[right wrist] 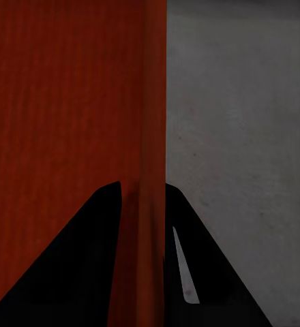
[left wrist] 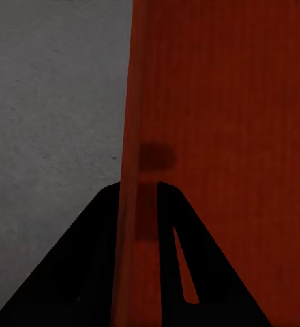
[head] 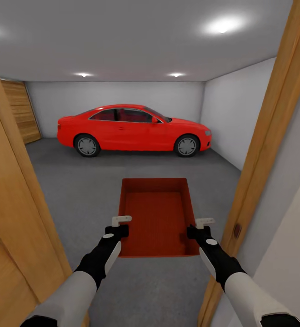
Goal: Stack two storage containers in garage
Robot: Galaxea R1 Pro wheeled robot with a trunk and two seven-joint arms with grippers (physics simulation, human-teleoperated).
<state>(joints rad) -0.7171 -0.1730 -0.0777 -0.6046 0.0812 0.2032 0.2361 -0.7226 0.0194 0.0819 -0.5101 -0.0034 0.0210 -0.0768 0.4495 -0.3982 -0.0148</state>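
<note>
I see one storage container (head: 158, 218) at frame centre over the grey garage floor (head: 77, 190), my left hand (head: 119, 226) and right hand (head: 200, 228) each clamped on a side wall; red car (head: 132, 129) behind.

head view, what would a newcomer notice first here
The red car stands out first, parked side-on against the white back wall of the garage. Closer in, an orange-red open bin is held over the grey floor between the left gripper and right gripper, each pinching one side wall. Wooden door frames flank the view on both sides.
</note>
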